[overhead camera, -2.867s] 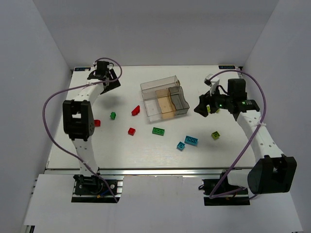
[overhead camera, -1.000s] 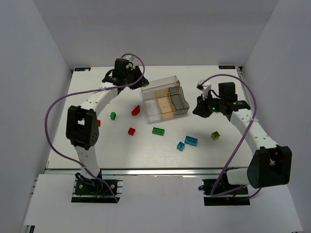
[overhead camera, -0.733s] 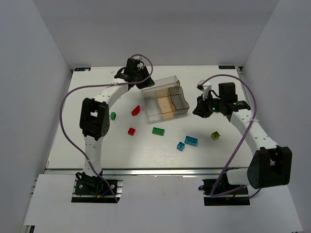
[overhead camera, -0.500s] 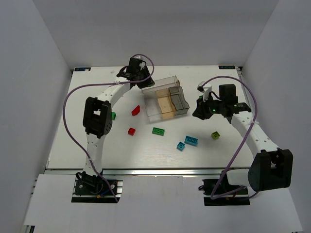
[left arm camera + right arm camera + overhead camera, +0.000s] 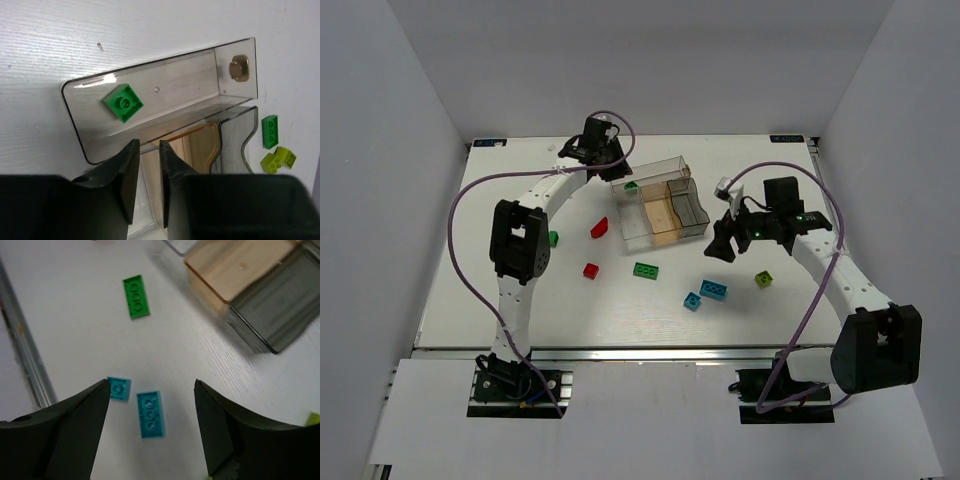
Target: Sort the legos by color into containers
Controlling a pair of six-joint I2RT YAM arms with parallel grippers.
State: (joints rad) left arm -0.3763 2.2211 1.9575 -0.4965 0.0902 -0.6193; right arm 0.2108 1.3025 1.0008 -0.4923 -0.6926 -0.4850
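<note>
The containers (image 5: pixel 660 206) are joined clear bins at the table's middle back. A green lego (image 5: pixel 123 102) lies in the large clear bin (image 5: pixel 200 75). My left gripper (image 5: pixel 148 145) hovers over the bins' back-left side, jaws almost together with nothing between them. My right gripper (image 5: pixel 151 385) stands open above a long cyan lego (image 5: pixel 150 414) and a small cyan lego (image 5: pixel 119 388). A green lego (image 5: pixel 136 296) lies further off, near the tan bin (image 5: pixel 235 265). On the table are two red legos (image 5: pixel 599 228) (image 5: pixel 590 269), a small green lego (image 5: pixel 552 238) and a lime lego (image 5: pixel 763 279).
A smoky bin (image 5: pixel 280 310) sits at the containers' right end. In the left wrist view another green lego (image 5: pixel 270 131) and a lime lego (image 5: pixel 278 160) lie on the table beside the bins. White walls enclose the table on three sides.
The left gripper swung right to the containers; a green lego now lies in the large bin and its jaws have closed. The right gripper stayed open and moved forward-left over the cyan legos.
</note>
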